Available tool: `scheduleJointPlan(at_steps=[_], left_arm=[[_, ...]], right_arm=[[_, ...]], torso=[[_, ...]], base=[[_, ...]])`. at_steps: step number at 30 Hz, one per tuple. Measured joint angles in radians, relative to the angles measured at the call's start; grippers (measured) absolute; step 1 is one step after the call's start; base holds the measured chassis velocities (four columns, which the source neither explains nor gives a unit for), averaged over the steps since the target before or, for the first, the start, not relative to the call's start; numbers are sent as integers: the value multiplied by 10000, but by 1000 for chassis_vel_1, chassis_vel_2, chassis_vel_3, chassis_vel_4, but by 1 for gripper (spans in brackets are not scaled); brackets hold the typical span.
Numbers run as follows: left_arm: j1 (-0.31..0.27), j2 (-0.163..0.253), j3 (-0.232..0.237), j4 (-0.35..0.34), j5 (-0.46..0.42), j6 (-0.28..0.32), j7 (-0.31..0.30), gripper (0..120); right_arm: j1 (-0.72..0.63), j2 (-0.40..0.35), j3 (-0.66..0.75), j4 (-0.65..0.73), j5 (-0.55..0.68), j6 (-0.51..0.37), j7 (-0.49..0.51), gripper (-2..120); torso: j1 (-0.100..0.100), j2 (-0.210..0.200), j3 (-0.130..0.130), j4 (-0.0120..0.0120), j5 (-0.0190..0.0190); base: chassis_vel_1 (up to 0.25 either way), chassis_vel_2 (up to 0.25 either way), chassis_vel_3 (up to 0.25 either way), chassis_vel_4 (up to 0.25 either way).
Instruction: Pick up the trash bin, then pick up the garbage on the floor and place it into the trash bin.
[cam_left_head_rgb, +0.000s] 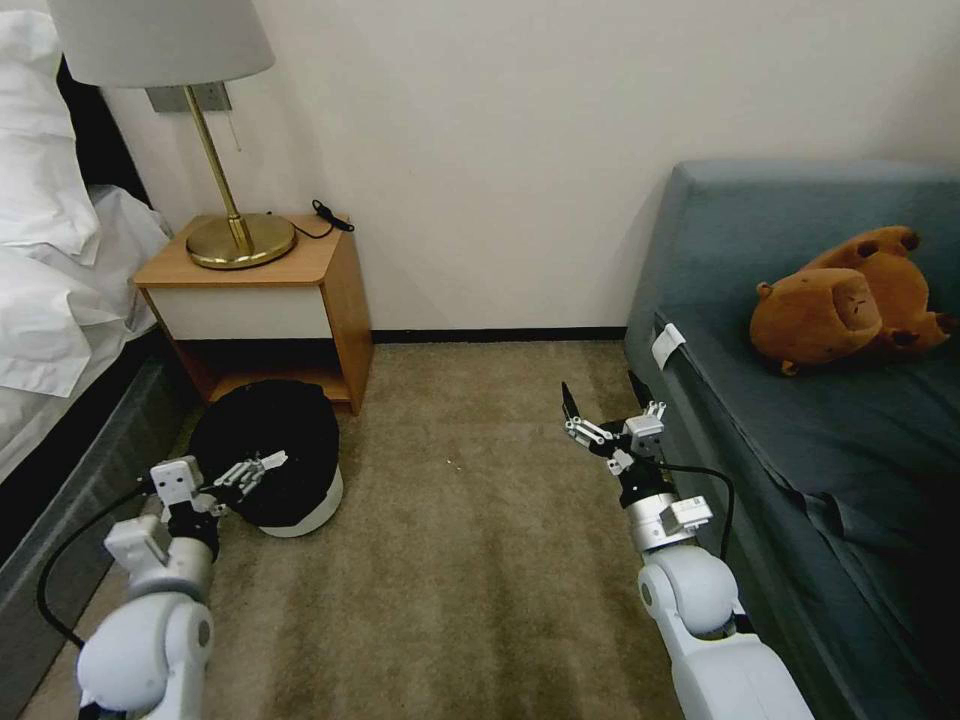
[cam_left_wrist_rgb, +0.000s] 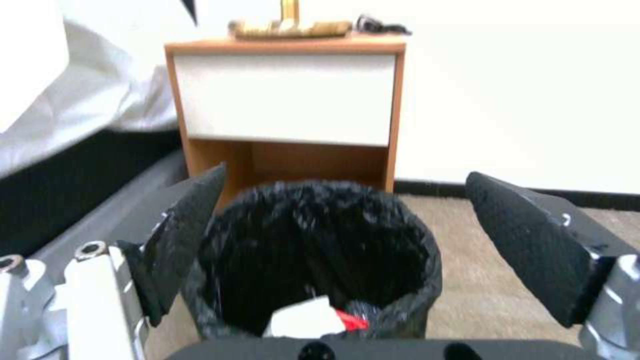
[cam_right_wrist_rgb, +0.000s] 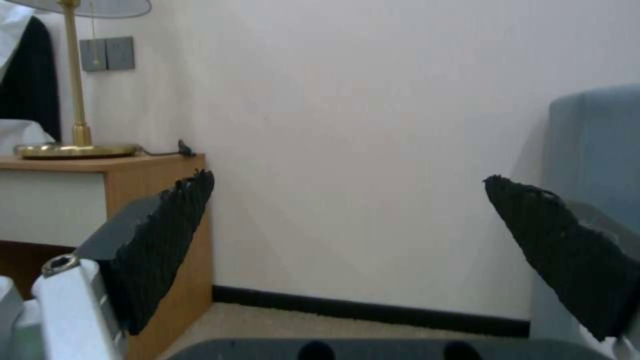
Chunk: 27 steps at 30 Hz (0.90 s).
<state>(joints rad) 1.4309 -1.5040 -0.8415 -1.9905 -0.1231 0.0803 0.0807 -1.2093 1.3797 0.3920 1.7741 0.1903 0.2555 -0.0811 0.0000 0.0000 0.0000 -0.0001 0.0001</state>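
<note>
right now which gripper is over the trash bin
The left gripper: it hangs open over the trash bin by the nightstand. The right gripper, also open, is above bare carpet beside the sofa.

Upright black-lined trash bin (cam_left_head_rgb: 285, 470) beside nightstand (cam_left_head_rgb: 270, 290)

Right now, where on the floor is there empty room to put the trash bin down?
The widest bare carpet lies between the trash bin and the blue sofa, reaching back to the wall. It is crowded on the left: the bin stands against the nightstand beside the bed, with the open left end effector over it.
</note>
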Motion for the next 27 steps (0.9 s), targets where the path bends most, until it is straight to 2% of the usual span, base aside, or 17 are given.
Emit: scheduleJointPlan(at_steps=[1,3,5,6,7,9,14,18,27], left_arm=[[0,0,0,0,0,0,0,94],[100,-151,70,409,132,-1128,278,90],[103,-160,75,441,136,-1207,292,90],[118,-232,159,804,134,-1977,461,90],[118,-232,159,804,134,-1977,461,90],[90,-286,261,1210,102,-2629,587,90],[25,-298,435,1743,206,-3005,637,90],[-73,-295,533,2011,223,-3085,678,90],[-511,-305,639,2447,16,-3274,1268,90]], right_arm=[[0,0,0,0,0,0,0,100],[-48,78,-82,-163,41,0,2,100],[-53,86,-87,-178,41,0,-1,100],[-70,210,-89,-384,23,-10,-46,100],[-70,210,-89,-384,23,-10,-46,100],[0,344,-110,-761,-35,60,183,100],[167,434,-221,-1502,-229,633,734,100],[205,451,-215,-1781,-232,860,742,100],[99,459,-91,-1902,-206,1021,478,100]], torso=[[0,0,0,0,0],[0,0,0,2,-1],[0,0,0,1,-1],[0,0,0,1,-2],[0,0,0,1,-2],[0,0,0,1,1],[0,0,1,2,-1],[0,0,1,2,-1],[-1,0,0,1,-1]], base=[[0,0,0,0],[0,0,0,0],[0,0,0,0],[0,0,0,0],[0,0,0,0],[0,0,0,0],[0,0,0,0],[0,0,0,0],[0,0,0,0]])
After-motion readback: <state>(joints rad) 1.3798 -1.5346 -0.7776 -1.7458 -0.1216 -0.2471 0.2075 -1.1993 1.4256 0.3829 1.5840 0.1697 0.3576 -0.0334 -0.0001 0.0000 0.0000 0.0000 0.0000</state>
